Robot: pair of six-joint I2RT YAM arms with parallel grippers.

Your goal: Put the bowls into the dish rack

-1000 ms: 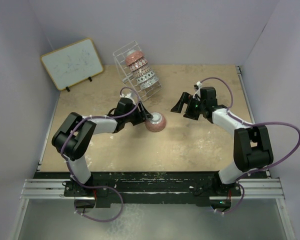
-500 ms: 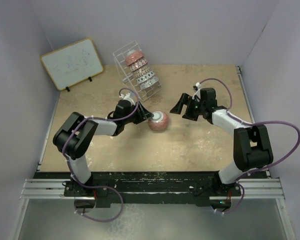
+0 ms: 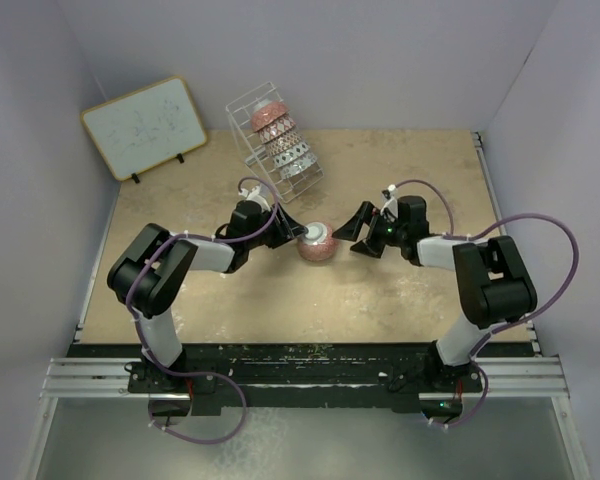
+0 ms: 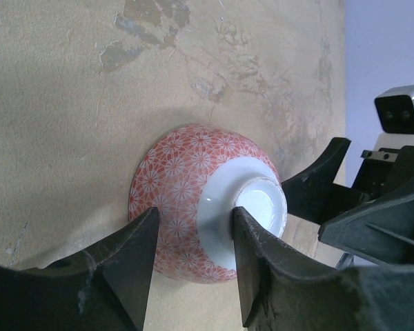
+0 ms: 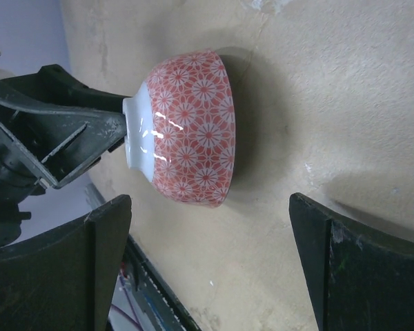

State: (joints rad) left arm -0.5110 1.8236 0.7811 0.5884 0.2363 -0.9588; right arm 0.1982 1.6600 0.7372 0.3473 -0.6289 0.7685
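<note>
Left gripper (image 4: 193, 221) is squeezed shut on the red bowl (image 4: 186, 172). Its two fingers (image 4: 134, 262) press on the bowl's sides, close to the white ring on its bottom. The bowl is upside down, with the white ring up and its rim down toward the tan table (image 4: 69, 103).

Right gripper (image 5: 208, 207) is open very wide and holds nothing. It points at the bowl from the other side. The bowl sits just in front of its fingers (image 5: 107, 234) and does not touch them. I see the two grippers face each other with the bowl between them.

Well behind the left gripper, at the back of the table, stands the white wire dish rack (image 3: 245, 115). More bowls (image 3: 280, 140) are lined up in it. A whiteboard (image 3: 145, 125) leans further off, left of the rack.
</note>
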